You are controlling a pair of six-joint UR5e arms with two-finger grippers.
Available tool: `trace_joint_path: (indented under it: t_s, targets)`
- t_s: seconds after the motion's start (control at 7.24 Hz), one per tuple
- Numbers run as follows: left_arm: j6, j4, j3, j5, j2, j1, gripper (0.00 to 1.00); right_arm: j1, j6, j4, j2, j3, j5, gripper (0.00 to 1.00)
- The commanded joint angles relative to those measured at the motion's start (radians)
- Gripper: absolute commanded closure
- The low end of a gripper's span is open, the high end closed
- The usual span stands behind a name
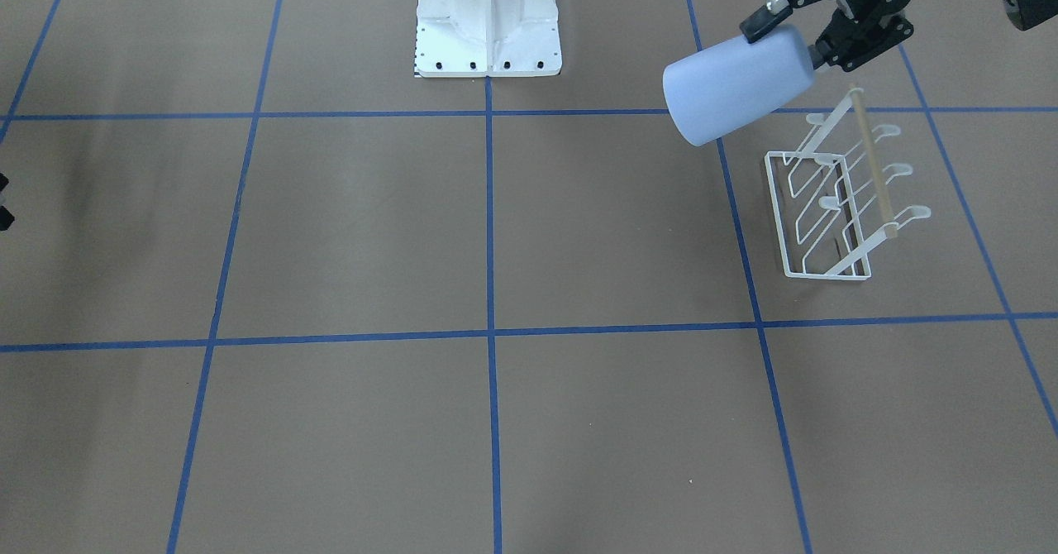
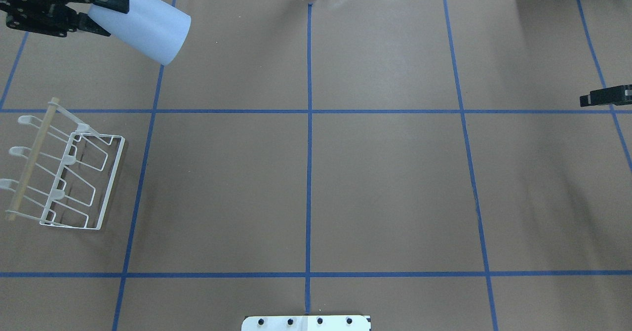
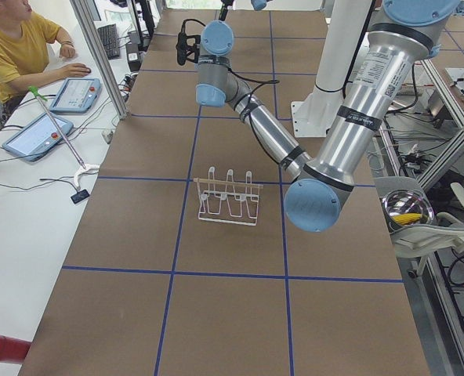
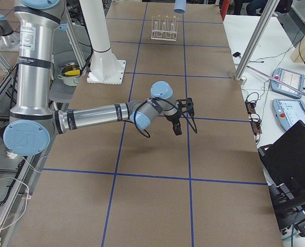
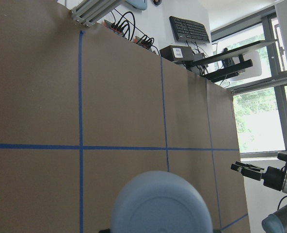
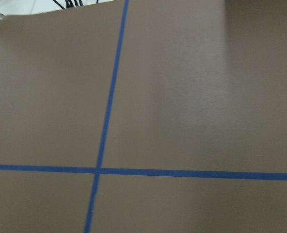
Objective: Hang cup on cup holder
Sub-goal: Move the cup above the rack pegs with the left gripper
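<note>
The pale blue cup [image 1: 736, 87] hangs tilted in the air, its rim pointing toward the table's middle. My left gripper [image 1: 793, 41] is shut on its narrow base end. In the overhead view the cup [image 2: 145, 24] and left gripper [image 2: 101, 15] are at the far left corner. The cup's bottom fills the lower left wrist view [image 5: 160, 204]. The white wire cup holder [image 1: 835, 198] with its tan rod stands on the table below the cup, apart from it, and holds nothing; it also shows in the overhead view [image 2: 64, 173]. My right gripper [image 2: 592, 99] is open and empty at the right edge.
The white robot base [image 1: 488, 25] stands at the table's near-robot edge. Blue tape lines divide the brown table [image 2: 385, 183]. An operator [image 3: 12, 47] sits at a side bench with tablets. A metal bowl [image 3: 407, 210] sits off the table.
</note>
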Motion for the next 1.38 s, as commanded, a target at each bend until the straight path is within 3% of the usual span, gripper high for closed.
trace_joint_path:
  t_s: [0.0, 0.28, 0.41, 0.69, 0.97, 1.24]
  targets:
    - [0.236, 0.152, -0.015, 0.011, 0.044, -0.029, 1.00, 0.123, -0.329, -0.272, 0.010, 0.005, 0.036, 0.00]
    - [0.471, 0.293, -0.017, 0.019, 0.068, -0.069, 1.00, 0.207, -0.615, -0.598, 0.071, 0.011, 0.048, 0.00]
    - [0.559, 0.334, -0.035, 0.090, 0.100, -0.063, 1.00, 0.237, -0.713, -0.670, 0.072, 0.009, 0.048, 0.00]
    - [0.793, 0.558, -0.111, 0.195, 0.121, -0.043, 1.00, 0.245, -0.730, -0.672, 0.064, 0.005, 0.047, 0.00]
    - [0.877, 0.859, -0.260, 0.456, 0.145, 0.102, 1.00, 0.245, -0.730, -0.667, 0.061, 0.003, 0.048, 0.00]
    - [0.947, 0.856, -0.252, 0.471, 0.203, 0.121, 1.00, 0.245, -0.730, -0.663, 0.061, 0.000, 0.047, 0.00]
